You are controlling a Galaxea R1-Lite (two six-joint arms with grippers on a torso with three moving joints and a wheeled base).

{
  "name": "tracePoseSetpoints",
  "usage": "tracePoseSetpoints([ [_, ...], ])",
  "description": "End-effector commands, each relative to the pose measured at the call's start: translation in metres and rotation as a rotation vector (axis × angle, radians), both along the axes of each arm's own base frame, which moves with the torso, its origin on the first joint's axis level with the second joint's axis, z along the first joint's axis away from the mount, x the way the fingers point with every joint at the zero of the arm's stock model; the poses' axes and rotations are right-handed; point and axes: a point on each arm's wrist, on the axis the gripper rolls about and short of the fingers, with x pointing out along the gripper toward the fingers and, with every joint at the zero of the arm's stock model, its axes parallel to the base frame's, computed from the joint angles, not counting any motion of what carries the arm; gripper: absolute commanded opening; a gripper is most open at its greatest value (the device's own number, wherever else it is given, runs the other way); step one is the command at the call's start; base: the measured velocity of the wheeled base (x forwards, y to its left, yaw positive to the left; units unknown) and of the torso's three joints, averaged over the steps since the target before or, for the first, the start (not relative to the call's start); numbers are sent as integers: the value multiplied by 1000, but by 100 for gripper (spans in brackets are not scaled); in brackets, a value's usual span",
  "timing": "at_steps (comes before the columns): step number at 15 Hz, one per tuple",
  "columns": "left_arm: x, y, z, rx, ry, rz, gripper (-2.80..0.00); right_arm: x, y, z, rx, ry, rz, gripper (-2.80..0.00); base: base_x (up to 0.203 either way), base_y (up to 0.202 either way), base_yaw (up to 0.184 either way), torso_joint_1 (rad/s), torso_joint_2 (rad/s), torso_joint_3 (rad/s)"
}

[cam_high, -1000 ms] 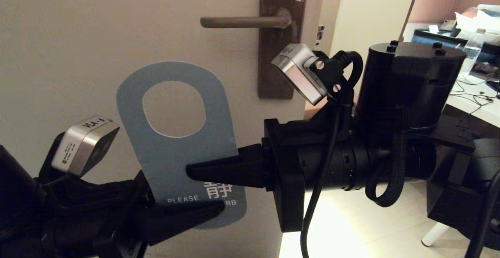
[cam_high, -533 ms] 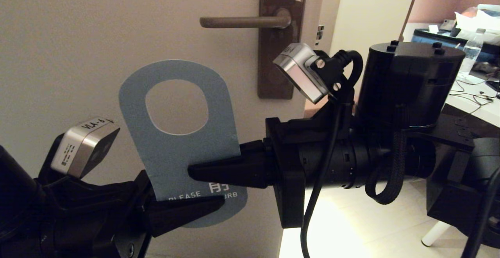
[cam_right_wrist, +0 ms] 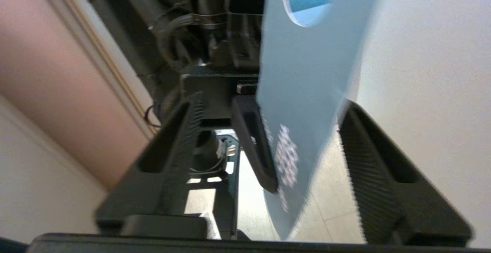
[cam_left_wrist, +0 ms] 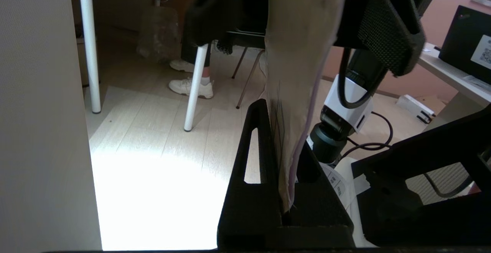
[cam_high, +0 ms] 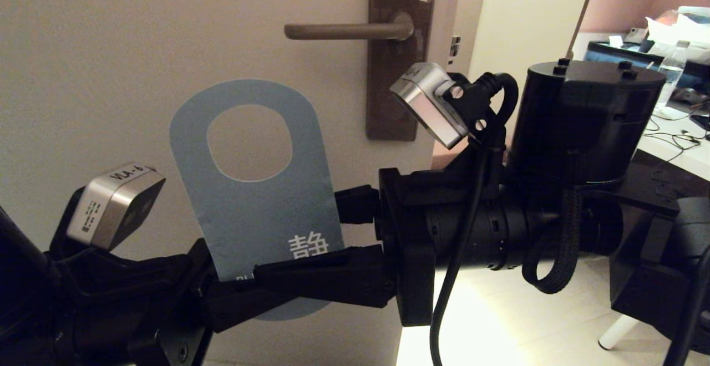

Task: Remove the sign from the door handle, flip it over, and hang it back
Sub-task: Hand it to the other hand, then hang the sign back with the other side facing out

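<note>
Head view: sign (cam_high: 260, 199) stood upright, blue side out, off and below the door handle (cam_high: 346, 30), in front of the door (cam_high: 111, 50); left end effector (cam_high: 244, 299) was clamped on its lower edge, right end effector (cam_high: 310, 238) straddled its right edge with jaws spread. Left wrist view: left end effector (cam_left_wrist: 285, 207) was pinched tight on the sign's (cam_left_wrist: 299, 73) edge. Right wrist view: right end effector (cam_right_wrist: 303, 149) was apart, sign (cam_right_wrist: 307, 92) between the fingers (cam_right_wrist: 383, 176), touching neither as far as visible.
</note>
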Motion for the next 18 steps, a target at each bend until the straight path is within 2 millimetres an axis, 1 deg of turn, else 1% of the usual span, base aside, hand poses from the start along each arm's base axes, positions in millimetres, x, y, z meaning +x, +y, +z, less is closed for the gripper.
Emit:
tracePoseSetpoints([
  [1, -2, 2, 2, -9, -11, -1, -280, -2, -3, 2, 6, -4, -9, 0, 0, 0, 0, 0, 0, 0],
  [3, -3, 4, 3, -13, -18, 8, -280, -3, -11, 0, -3, 3, -53, 0, 0, 0, 0, 0, 0, 0],
  [6, -3, 8, 4, -17, -22, 34, -280, -6, -31, -2, -12, 8, -92, 0, 0, 0, 0, 0, 0, 0],
  [9, -9, 18, -1, -13, -17, 74, -280, -11, -57, -4, -18, 9, -156, 0, 0, 0, 0, 0, 0, 0],
  [12, -21, 28, -3, -19, -28, 92, -280, -15, -85, -5, -20, 6, -286, 0, 0, 0, 0, 0, 0, 0],
  [13, -24, 30, -3, -22, -32, 93, -280, -18, -93, -5, -17, 3, -310, -280, 0, 0, 0, 0, 0, 0],
  [16, -30, 37, -2, -32, -49, 119, -280, -24, -116, -9, -21, 1, -396, -280, 0, 0, 0, 0, 0, 0],
  [18, -36, 43, -2, -40, -59, 138, -280, -24, -136, -16, -36, 3, -527, -280, 0, 0, 0, 0, 0, 0],
])
